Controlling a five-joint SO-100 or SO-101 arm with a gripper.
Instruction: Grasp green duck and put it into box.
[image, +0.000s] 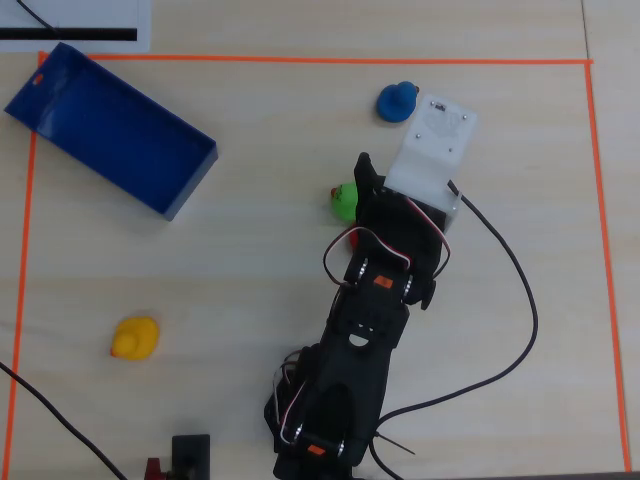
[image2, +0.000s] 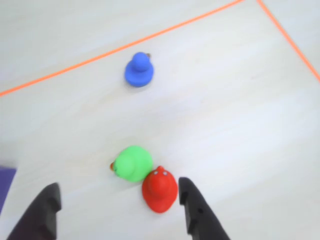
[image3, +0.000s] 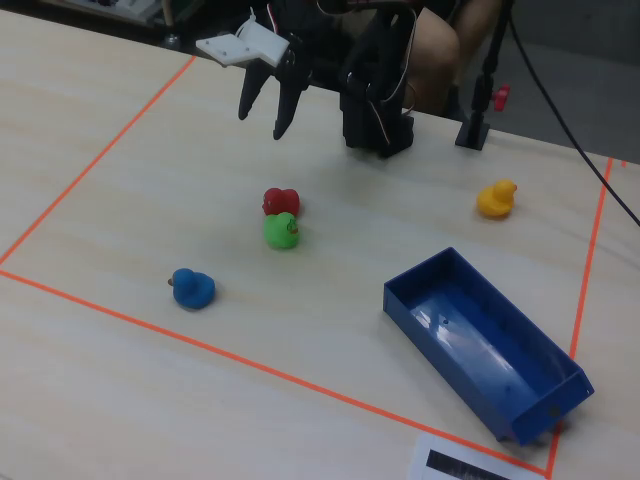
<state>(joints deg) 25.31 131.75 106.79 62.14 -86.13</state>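
- Gripper (image2: 120, 212): black matte plastic fingers spread apart, nothing between them, up above the table in the fixed view.
- Green duck (image2: 133, 163): smooth rounded toy on pale wood-grain table (image2: 240, 125), touching red duck (image2: 160, 189), well apart from box (image3: 480, 345).
- Box: glossy dark-blue, thin-walled, rectangular, empty.
- Blue duck (image2: 138, 70) near orange tape line (image2: 120, 48); yellow duck (image3: 497, 198) apart.
- No readable writing.
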